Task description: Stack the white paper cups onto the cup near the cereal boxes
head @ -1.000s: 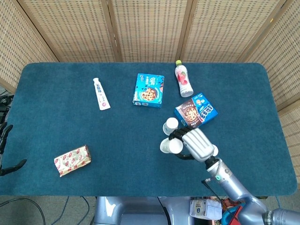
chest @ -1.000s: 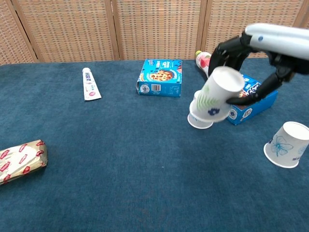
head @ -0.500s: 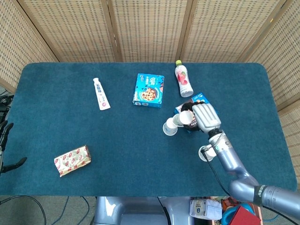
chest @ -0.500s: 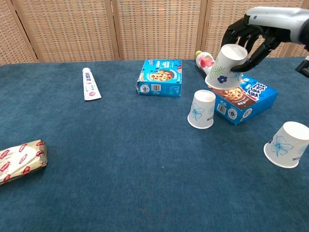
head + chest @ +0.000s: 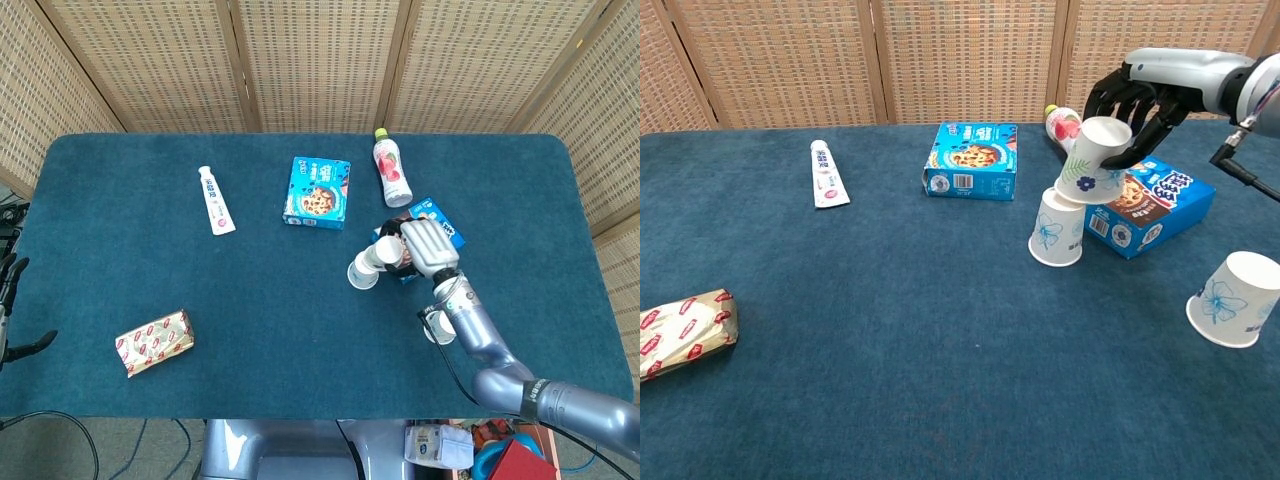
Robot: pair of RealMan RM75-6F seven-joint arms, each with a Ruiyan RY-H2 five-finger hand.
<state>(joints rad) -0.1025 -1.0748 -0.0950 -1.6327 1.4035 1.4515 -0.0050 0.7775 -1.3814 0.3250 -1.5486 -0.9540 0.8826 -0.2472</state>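
Dark blue cloth table: white toothpaste tube back left, blue cereal box back centre, pink drink bottle lying behind-right of it. 2nd blue cereal box at right, w/ upside-down white paper cup just left of it. Right hand holds tilted white paper cup over that cup's top, rim touching. 3rd white paper cup front right. Gold snack packet front left.

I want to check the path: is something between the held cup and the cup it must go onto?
Nothing visible. The right robot hand holds the tilted cup just above the standing cup, rim near its top.
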